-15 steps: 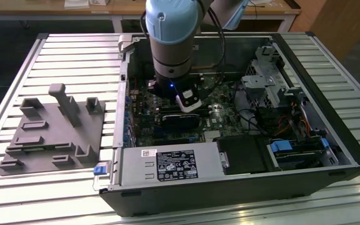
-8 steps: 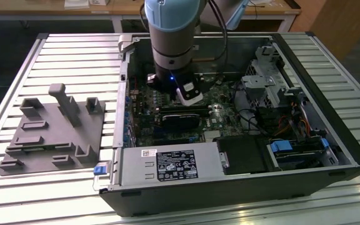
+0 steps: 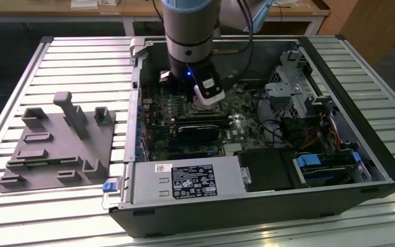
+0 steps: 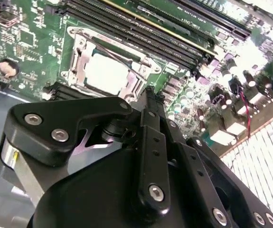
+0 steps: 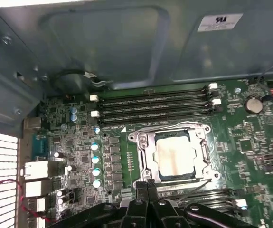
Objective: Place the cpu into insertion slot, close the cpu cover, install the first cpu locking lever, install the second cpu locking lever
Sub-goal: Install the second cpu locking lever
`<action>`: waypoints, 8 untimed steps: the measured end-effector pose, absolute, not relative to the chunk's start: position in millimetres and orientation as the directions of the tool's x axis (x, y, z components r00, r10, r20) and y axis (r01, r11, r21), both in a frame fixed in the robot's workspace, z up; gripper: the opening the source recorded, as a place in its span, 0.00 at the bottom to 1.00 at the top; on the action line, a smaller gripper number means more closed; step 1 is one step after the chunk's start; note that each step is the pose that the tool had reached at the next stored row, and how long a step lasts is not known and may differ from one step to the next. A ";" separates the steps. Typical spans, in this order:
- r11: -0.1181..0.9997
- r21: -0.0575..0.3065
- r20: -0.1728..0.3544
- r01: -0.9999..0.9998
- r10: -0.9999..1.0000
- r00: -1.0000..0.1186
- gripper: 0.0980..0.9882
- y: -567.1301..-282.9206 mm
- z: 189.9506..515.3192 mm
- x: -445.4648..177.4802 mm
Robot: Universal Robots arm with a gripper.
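You get the whole open black computer case (image 3: pixel 266 206) in the exterior view; both wrist views bring in the pale silver-beige square cpu (image 5: pixel 175 156) seated in the silver-rimmed insertion slot (image 5: pixel 145 159). The black gripper (image 5: pixel 147 186) sits just beside that slot, jaws pressed together, holding nothing.

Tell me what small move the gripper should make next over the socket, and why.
Probably a short descent toward the wire locking lever beside the socket. In both wrist views the cpu already sits in the insertion slot with the cpu cover down around it, and the gripper, fingers together, hovers at the socket's edge holding nothing.
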State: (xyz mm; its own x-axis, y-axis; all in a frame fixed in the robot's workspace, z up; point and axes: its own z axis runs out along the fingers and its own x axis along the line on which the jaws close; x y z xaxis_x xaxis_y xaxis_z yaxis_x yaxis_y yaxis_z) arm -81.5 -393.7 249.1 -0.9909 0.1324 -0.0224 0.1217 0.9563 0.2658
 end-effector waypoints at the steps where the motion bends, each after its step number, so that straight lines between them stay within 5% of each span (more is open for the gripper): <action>1: 0.957 0.262 -0.023 0.122 0.132 -0.991 0.01 -393.7 251.5 -81.6; 8: 0.975 0.184 -0.034 0.125 0.133 -0.990 0.01 -393.7 256.5 -79.2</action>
